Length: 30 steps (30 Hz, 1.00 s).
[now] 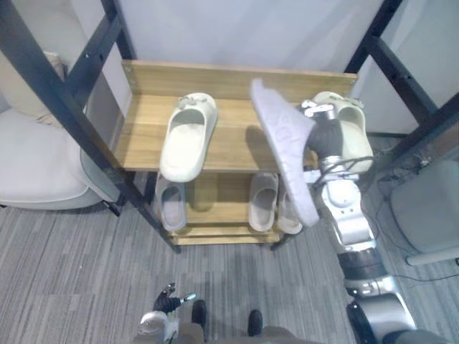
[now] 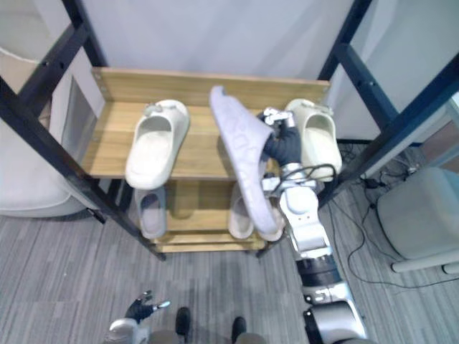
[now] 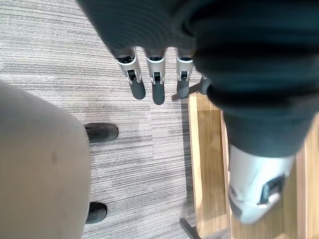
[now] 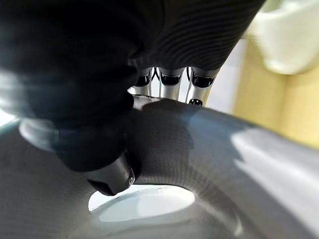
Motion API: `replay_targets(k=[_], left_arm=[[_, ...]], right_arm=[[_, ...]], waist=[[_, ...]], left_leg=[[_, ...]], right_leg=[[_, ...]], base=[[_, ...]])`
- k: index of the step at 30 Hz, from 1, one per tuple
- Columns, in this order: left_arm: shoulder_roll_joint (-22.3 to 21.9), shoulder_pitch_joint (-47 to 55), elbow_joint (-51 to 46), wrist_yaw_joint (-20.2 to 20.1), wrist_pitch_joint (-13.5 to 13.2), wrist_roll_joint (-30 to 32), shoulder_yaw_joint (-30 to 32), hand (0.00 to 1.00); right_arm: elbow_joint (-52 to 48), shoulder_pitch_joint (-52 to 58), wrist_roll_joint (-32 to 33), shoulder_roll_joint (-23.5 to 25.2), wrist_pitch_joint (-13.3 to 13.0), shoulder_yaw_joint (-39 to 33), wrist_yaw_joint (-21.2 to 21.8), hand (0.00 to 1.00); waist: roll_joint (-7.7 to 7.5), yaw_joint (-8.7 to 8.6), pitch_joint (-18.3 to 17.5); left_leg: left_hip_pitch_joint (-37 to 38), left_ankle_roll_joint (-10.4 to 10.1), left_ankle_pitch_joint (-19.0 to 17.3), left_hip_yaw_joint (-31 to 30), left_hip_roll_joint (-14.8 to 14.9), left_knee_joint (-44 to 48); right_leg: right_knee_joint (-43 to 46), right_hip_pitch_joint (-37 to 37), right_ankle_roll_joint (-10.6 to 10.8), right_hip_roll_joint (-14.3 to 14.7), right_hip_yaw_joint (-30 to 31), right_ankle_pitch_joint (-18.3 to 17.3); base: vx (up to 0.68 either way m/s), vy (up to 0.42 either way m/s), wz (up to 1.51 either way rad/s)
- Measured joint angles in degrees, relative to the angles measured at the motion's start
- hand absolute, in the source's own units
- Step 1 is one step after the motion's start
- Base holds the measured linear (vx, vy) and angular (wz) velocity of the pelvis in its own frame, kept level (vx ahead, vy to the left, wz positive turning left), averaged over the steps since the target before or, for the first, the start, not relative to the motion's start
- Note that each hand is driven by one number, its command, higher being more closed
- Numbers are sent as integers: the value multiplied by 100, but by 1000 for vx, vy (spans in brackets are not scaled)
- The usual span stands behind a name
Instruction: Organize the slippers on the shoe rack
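My right hand [image 1: 327,133] is shut on a pale grey slipper [image 1: 284,143], holding it tilted with the sole up over the right half of the wooden rack's top shelf [image 1: 140,132]. In the right wrist view the thumb [image 4: 112,177] presses on the slipper [image 4: 209,164] and the fingers [image 4: 171,80] hook over its edge. A cream slipper [image 1: 188,136] lies on the top shelf at left, and another cream slipper [image 1: 353,136] lies at right, just past my right hand. My left hand [image 3: 157,84] hangs low over the carpet with straight fingers, holding nothing.
On the lower shelf lie a grey slipper [image 1: 171,204] at left and two pale slippers [image 1: 263,201] at right. Black frame bars [image 1: 64,107] slant on both sides of the rack. A white cushioned seat [image 1: 32,161] stands at left, a grey one [image 1: 430,208] at right.
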Motion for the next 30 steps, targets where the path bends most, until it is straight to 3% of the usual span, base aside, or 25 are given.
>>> replay_targets(k=[6, 16, 18, 21, 25, 27, 30], left_arm=[[-14, 21, 121, -5, -10, 31, -5, 0], [-24, -19, 336, -8, -88, 48, -60, 0], [-22, -180, 333, -11, -128, 42, -54, 0], [-96, -574, 316, -3, -213, -111, -58, 0], [-24, -822, 78, 5, -312, -409, 2, 0], [63, -956, -4, 23, -340, -529, 33, 0], [193, -998, -8, 63, -341, -527, 159, 0]], right_arm=[[-414, 444, 444, 102, -186, 529, 465, 100], [-277, 1037, 552, -199, -170, 2074, 1266, 100], [-49, 960, 515, -354, -180, 2302, 1335, 100], [550, 519, 493, -632, -117, 2415, 1342, 100], [809, 3, 108, -952, -53, 2609, 1255, 100], [814, -232, -156, -1070, -48, 2737, 1181, 100], [820, -483, -396, -1075, -50, 2759, 1044, 100]], waist=[[39, -78, -133], [139, -57, -231], [182, -36, -30], [440, -6, 547], [498, 104, 1062], [498, 132, 1208], [481, 148, 1419]], left_leg=[[75, 0, 0, 107, 8, 0], [-47, -65, -129, 29, -1, 150], [-732, -11, -472, -37, -9, 1161], [-1740, 21, -956, -227, 13, 2612], [-2459, -19, -1308, -290, 24, 3519], [-3049, -82, -1585, -330, 44, 4214], [-3513, -44, -1772, -325, 47, 4838]], right_leg=[[53, -6, 1, -1, 111, 1], [21, 5, 27, -7, 62, -12], [716, -483, 0, -65, 19, -269], [1969, -1253, -35, -115, -133, -730], [2951, -1980, -83, -202, -195, -1198], [3688, -2568, -117, -256, -207, -1535], [4385, -3019, -128, -327, -183, -1758]], base=[[-56, -2, -10], [-16, -5, 4], [-33, 5, 19], [-147, 8, 31], [-199, 7, 13], [-217, 12, 8], [-78, 6, 3]])
